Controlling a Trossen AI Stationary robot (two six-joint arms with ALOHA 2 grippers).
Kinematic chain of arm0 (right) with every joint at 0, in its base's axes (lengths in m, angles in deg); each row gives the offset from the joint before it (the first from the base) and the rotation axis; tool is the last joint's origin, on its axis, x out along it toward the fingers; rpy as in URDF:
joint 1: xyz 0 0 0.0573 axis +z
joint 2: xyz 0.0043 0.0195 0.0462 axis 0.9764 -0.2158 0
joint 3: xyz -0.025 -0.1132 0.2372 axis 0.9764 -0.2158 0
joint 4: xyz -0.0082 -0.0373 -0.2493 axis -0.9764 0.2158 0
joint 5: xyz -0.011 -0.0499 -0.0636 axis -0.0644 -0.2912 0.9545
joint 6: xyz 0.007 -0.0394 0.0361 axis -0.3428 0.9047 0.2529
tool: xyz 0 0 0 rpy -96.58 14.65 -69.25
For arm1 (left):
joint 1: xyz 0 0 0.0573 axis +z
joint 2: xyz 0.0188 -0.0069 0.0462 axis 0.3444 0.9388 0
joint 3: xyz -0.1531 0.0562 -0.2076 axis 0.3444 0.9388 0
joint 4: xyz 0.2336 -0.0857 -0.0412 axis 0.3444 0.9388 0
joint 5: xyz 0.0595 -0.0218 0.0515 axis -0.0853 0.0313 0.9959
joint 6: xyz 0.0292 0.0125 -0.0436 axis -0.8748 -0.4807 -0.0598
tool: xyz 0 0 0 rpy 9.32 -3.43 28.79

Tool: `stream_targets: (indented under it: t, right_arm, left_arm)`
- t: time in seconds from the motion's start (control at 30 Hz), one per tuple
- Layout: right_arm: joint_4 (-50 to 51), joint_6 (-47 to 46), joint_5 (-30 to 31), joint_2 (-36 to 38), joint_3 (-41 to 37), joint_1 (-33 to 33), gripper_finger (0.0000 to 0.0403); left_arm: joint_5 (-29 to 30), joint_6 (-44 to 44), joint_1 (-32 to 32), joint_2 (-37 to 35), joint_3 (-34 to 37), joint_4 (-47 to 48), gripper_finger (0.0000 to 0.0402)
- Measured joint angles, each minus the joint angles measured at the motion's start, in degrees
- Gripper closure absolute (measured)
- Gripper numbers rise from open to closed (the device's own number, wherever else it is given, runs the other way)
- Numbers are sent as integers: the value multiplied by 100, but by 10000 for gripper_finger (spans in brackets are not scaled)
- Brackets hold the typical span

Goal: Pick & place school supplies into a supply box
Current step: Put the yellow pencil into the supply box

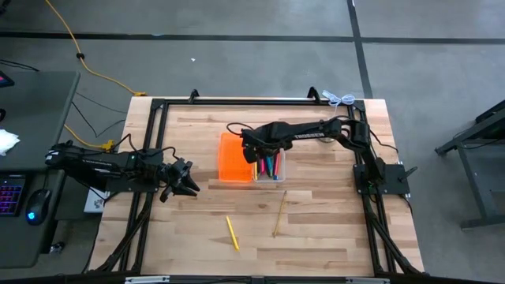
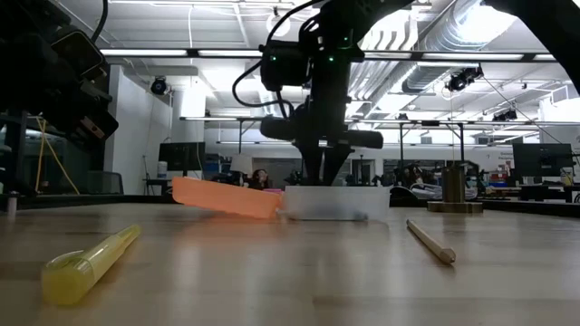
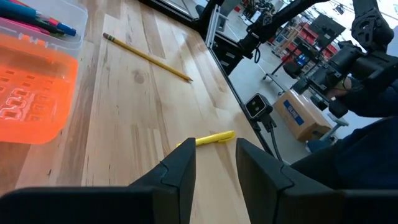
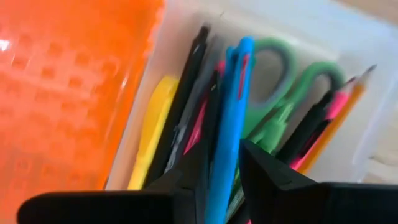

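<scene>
The supply box lies open at the table's middle: an orange half [image 1: 232, 158] and a clear tray [image 1: 272, 168] beside it. In the tray lie school supplies: a blue pen [image 4: 233, 106], green-handled scissors [image 4: 283, 81], a yellow marker [image 4: 152, 130], and black and pink pens. My right gripper [image 4: 222, 149] points down into the tray, open, one finger on each side of the blue pen, which rests on the other supplies. A yellow highlighter [image 1: 232, 233] and a wooden pencil [image 1: 279, 214] lie flat on the table nearer the front. My left gripper [image 3: 214, 165] hovers open at the table's left.
A black frame rail [image 1: 237, 101] runs along the table's far and side edges. In the low view a metal object [image 2: 455, 192] stands far back on the right. Bare wood lies between the box and the two loose supplies.
</scene>
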Motion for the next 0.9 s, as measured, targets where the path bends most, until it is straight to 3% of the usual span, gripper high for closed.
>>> stream_targets:
  t: [0.4, 0.9]
  right_arm:
    - [15, 580, -1198, 11, 0, 13, 336]
    - [431, 239, -732, 986, -2, 662, 337]
  left_arm:
    - [0, 0, 2, 1, 0, 0, 257]
    - [-286, -33, 2, -1, -2, -1, 257]
